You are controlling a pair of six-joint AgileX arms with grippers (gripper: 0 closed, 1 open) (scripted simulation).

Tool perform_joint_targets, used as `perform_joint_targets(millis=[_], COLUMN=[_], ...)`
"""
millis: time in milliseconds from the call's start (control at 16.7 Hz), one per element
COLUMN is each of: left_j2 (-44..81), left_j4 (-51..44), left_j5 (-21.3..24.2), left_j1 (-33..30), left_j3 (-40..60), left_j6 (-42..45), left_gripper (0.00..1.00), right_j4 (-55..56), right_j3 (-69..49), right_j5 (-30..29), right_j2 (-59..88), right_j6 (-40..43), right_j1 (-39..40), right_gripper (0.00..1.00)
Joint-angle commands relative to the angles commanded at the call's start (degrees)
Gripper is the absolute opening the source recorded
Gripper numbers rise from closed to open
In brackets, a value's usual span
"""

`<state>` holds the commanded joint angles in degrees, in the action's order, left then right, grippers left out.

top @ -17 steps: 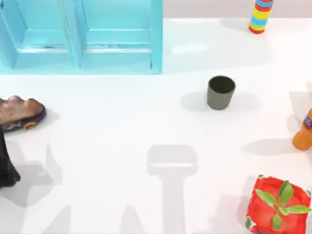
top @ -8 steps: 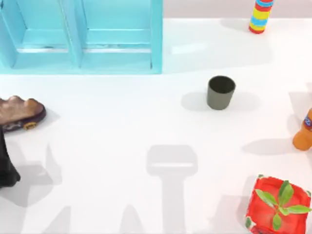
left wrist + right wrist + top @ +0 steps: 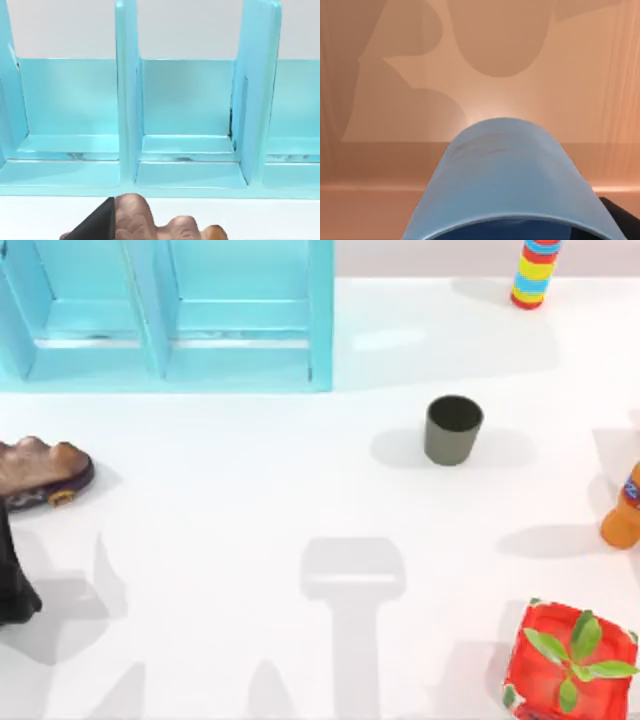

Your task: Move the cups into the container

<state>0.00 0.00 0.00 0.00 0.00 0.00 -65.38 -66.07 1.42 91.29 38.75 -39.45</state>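
Step in hand, as judged: the blue cup (image 3: 502, 180) is being held over the tan-orange box. It is seen very close under the right wrist camera, mouth toward the lens, against a tan-orange surface. The right gripper's state cannot be told; a hold on the blue cup is likely but not confirmed.

The olive-grey cup (image 3: 453, 429) stands upright on the white table (image 3: 250, 490), to the right of the turquoise shelf and a little nearer the camera, well apart from it and untouched. The shelf's compartments are seen open-fronted in the left wrist view, and no cup is seen in them.

The left arm (image 3: 12, 585) is parked well below the shelf at the table's left edge, just beyond a brown lumpy object (image 3: 40, 470). How far the left gripper is open cannot be told.

Next move, as judged: the blue cup is to be lowered into the tan-orange box and released. Then the olive-grey cup is to be picked up by its rim or sides.

The striped stack (image 3: 537, 270), orange bottle (image 3: 622, 510) and red potted plant (image 3: 570, 660) lie far right of the shelf and are to be avoided.
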Motion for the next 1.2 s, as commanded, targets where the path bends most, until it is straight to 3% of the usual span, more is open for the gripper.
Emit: perform_joint_targets(millis=[780,1200], left_j2=[0.0,0.0], left_j4=[0.0,0.0], left_j5=[0.0,0.0], left_j1=[0.0,0.0], left_j3=[0.0,0.0], left_j6=[0.0,0.0], left_gripper=[1.00,1.00], right_j4=[0.0,0.0], right_j3=[0.0,0.0], right_j5=[0.0,0.0], right_j2=[0.0,0.0], right_j6=[0.0,0.0], right_j1=[0.0,0.0], right_gripper=[0.98,1.00])
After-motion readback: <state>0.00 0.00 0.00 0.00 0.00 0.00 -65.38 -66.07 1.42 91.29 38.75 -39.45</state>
